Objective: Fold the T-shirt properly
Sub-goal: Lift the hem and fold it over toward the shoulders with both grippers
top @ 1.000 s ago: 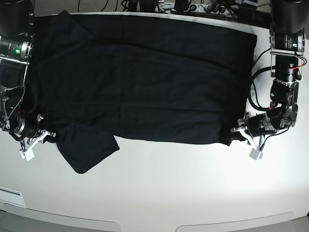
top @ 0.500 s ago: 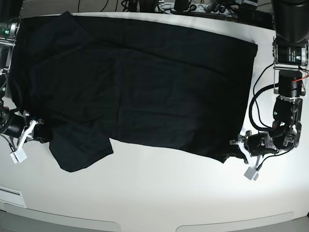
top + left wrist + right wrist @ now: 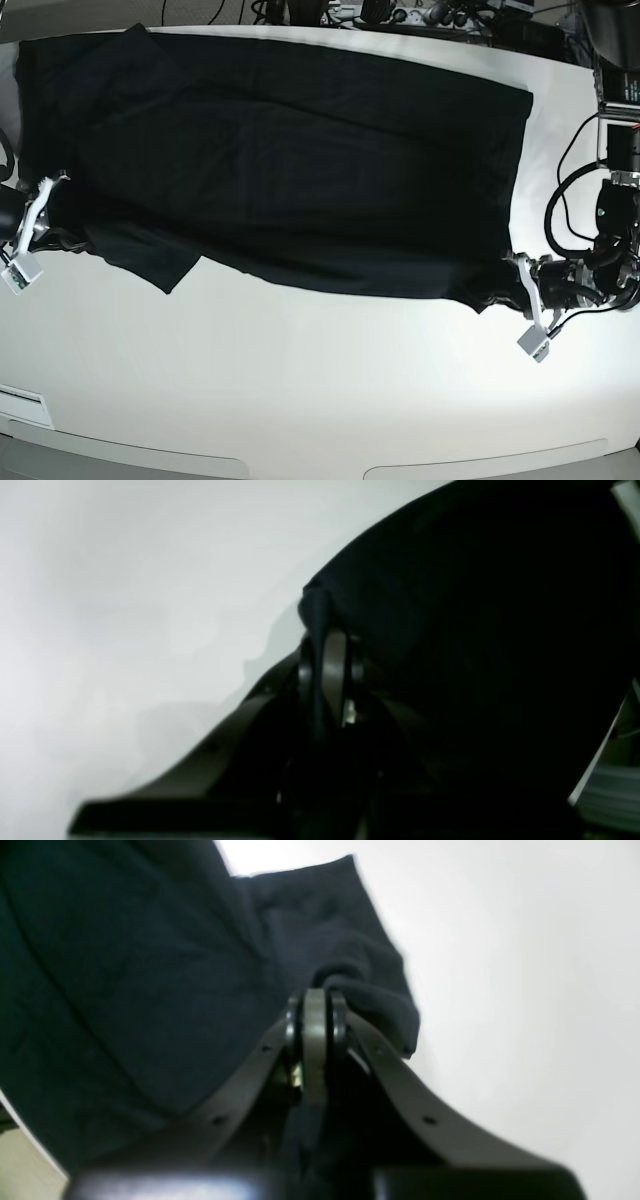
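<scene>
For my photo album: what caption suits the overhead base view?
Two end effectors, left and right, pinch opposite ends of a black T-shirt partly lifted off a white table.

T-shirts: one, the black T-shirt [image 3: 280, 170] with its near edge lifted off the table [image 3: 320, 400]
Tables: one, white
Sleeves that show: one, folded out at the near edge of the cloth on the base view's left [image 3: 150, 262]
Arms: two, one at each side of the base view
Grippers: two, the left gripper [image 3: 505, 290] and the right gripper [image 3: 58, 215]
Grippers clamped on cloth: two, each with its jaws pressed together on a pinch of the black fabric
Cables beyond the far edge: a tangle [image 3: 400, 14], too small to count
</scene>
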You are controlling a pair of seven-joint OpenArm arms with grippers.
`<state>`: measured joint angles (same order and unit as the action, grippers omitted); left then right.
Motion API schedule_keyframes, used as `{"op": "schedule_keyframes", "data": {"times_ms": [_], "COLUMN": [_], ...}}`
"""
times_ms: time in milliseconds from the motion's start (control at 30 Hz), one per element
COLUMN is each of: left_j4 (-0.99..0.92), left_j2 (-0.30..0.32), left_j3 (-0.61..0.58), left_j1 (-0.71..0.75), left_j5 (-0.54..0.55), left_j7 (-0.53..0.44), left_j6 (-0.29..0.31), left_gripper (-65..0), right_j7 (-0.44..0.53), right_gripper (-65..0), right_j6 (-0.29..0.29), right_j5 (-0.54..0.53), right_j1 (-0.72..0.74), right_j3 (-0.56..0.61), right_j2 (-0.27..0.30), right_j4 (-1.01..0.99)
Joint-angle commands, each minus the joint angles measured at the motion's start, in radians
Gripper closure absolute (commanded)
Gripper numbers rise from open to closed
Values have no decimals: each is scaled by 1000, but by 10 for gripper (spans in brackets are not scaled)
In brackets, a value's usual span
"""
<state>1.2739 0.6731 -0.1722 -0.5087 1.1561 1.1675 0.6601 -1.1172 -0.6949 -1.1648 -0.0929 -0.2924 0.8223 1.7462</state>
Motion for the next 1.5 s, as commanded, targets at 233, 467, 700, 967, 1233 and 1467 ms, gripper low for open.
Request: {"op": "schedule_keyframes", "data": {"times_ms": [233, 467, 700, 967, 1233, 1467], "left_j4": [150, 311, 393, 398, 462, 504], "left_j2": [114, 201, 301, 333, 333, 344], "left_j3": [9, 10, 10, 10, 10, 10], "left_j1": [121, 206, 241, 251, 251, 303], "left_j5": [137, 205, 301, 327, 327, 327], "left_j7": [-13, 50, 98, 174, 229, 229], "left_j6": [14, 38, 38, 38, 38, 38], "left_gripper": [0, 0, 0, 0, 0, 0], "right_j7": [-112, -161, -230, -279, -279, -279], "right_gripper": [0, 0, 0, 0, 0, 0], "right_j6": [-3, -3, -3, -3, -3, -3], "right_j5": [-144, -144, -146, -187, -275, -248], "right_j1": [-111, -185, -185, -185, -224, -284], "right_j3": [-161, -169, -169, -169, -169, -169], "right_j2": [26, 26, 34, 76, 78, 77], "right_j4": [31, 31, 32, 33, 32, 32]}}
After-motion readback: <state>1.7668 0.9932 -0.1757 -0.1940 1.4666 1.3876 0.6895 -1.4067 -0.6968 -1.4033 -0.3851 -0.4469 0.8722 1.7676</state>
